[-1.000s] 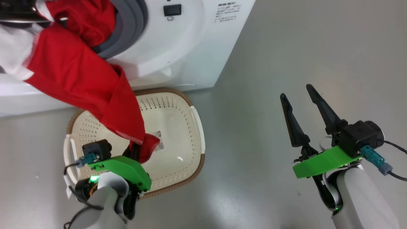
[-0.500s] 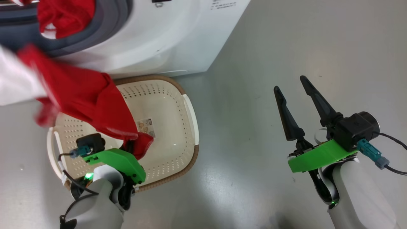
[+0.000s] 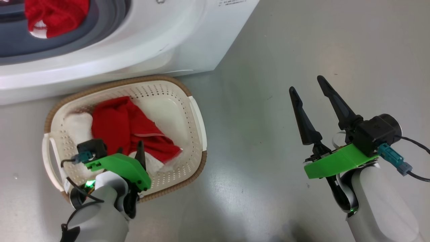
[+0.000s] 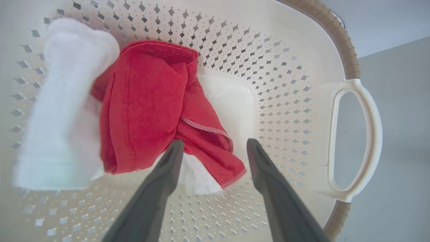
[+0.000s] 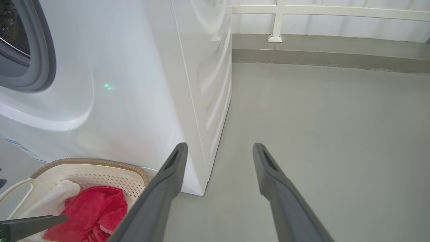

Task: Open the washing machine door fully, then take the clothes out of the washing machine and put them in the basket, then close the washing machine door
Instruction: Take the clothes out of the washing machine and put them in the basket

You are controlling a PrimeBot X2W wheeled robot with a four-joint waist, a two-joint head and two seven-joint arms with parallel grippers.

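The red-and-white garment [image 3: 127, 127] lies crumpled inside the basket [image 3: 158, 80], at the lower left of my head view. A second red garment [image 3: 53, 16] sits in the mouth of the washing machine [image 3: 161, 30] at the upper left, ringed by the grey gasket [image 3: 100, 30].

The basket stands on the grey floor [image 3: 268, 50], just in front of the machine's base. My left claw [image 3: 130, 146] hangs over the basket's near half, released, fingers parted and gripping nothing. My right claw [image 3: 306, 84] stands well apart at the right of the frame over bare floor, also released and empty.

The left wrist view looks straight down on the garment [image 4: 144, 107]. It shows red cloth with a thin white stitched hem and a blurred white part at the frame's left. The claw [image 4: 215, 143] straddles the lower red corner, and I cannot tell whether it touches the cloth. The basket's white side handle [image 4: 356, 141] is at the right.

The right wrist view adds the machine's plain white side [image 5: 208, 84] and a white rail [image 5: 302, 10] along the top. Its own claw [image 5: 219, 145] is parted. The basket is at the lower left, with a left-claw finger [image 5: 33, 223] at its edge.
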